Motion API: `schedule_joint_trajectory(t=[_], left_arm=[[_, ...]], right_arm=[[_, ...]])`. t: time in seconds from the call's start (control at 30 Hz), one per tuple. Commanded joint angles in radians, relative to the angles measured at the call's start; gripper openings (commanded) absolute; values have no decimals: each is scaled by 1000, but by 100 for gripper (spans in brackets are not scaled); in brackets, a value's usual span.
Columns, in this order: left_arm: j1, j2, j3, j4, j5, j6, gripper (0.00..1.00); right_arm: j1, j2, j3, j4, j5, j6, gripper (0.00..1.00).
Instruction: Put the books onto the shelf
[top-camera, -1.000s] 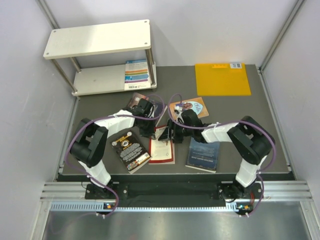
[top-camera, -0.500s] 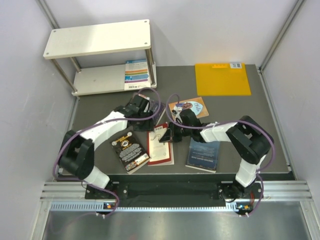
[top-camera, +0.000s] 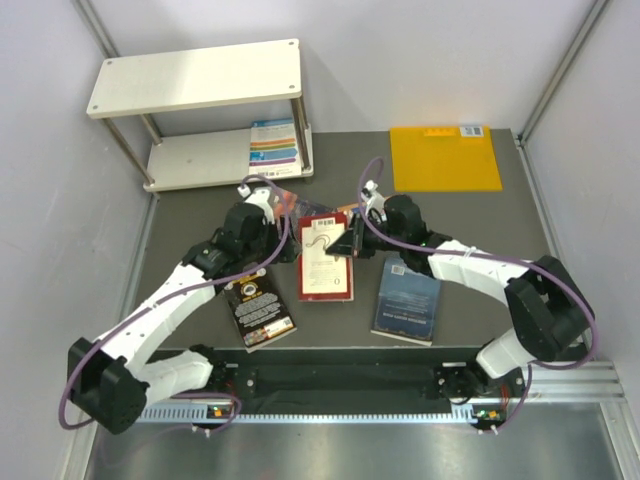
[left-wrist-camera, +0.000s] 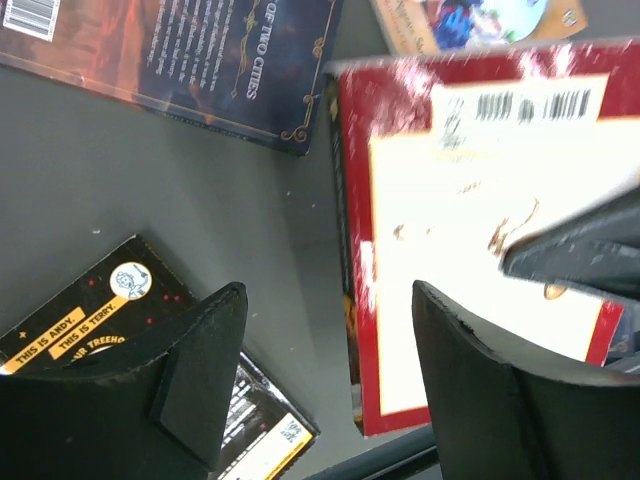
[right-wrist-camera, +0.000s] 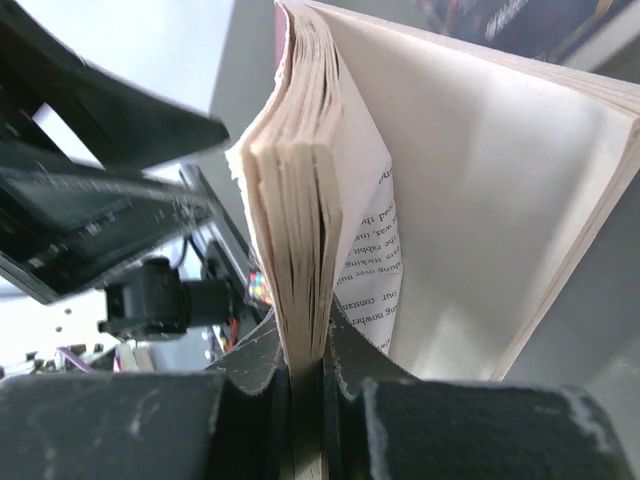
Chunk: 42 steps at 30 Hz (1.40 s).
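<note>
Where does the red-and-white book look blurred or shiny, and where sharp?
Left wrist view: the red-and-white book looks smeared, with glare streaks along its top edge. Right wrist view: its page edges are sharp at the right gripper, the background washed out. Top view: even light, no blur.

One book (top-camera: 275, 148) lies on the shelf's (top-camera: 195, 160) lower board
</note>
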Motion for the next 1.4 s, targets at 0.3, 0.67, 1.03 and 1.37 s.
schedule_joint_trajectory(t=[0.3, 0.67, 1.03, 1.37], left_arm=[[-1, -215, -178, 254, 32, -272, 74], [-1, -235, -229, 363, 98, -229, 99], [-1, -273, -310, 426, 93, -292, 86], [-1, -296, -393, 559, 75, -329, 76]], right_arm=[[-90, -40, 96, 110, 30, 50, 0], [-97, 40, 168, 191, -42, 102, 0], [-126, 83, 207, 291, -91, 180, 0], [-134, 141, 191, 464, -162, 312, 0]])
